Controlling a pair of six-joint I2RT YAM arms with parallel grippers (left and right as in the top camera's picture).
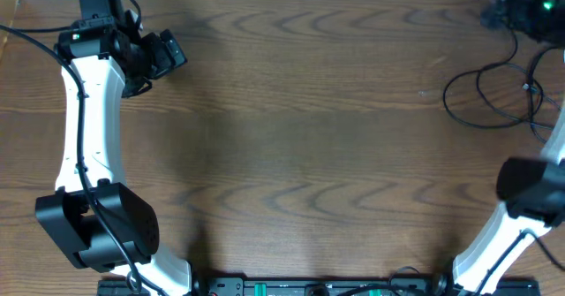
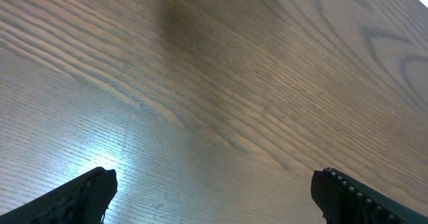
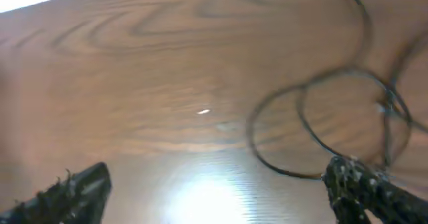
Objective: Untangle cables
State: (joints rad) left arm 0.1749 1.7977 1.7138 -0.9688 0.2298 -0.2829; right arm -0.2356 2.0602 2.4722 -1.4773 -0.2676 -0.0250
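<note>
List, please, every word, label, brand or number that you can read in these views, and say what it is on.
None can be read in any view.
The wooden table shows only grain; the black cables and the white left arm carry no visible marking.
The fittings along the near edge are too small to read.

Cables [image 1: 494,97] looped on table [image 1: 309,155] far right, left tool [image 1: 168,53] far left
</note>
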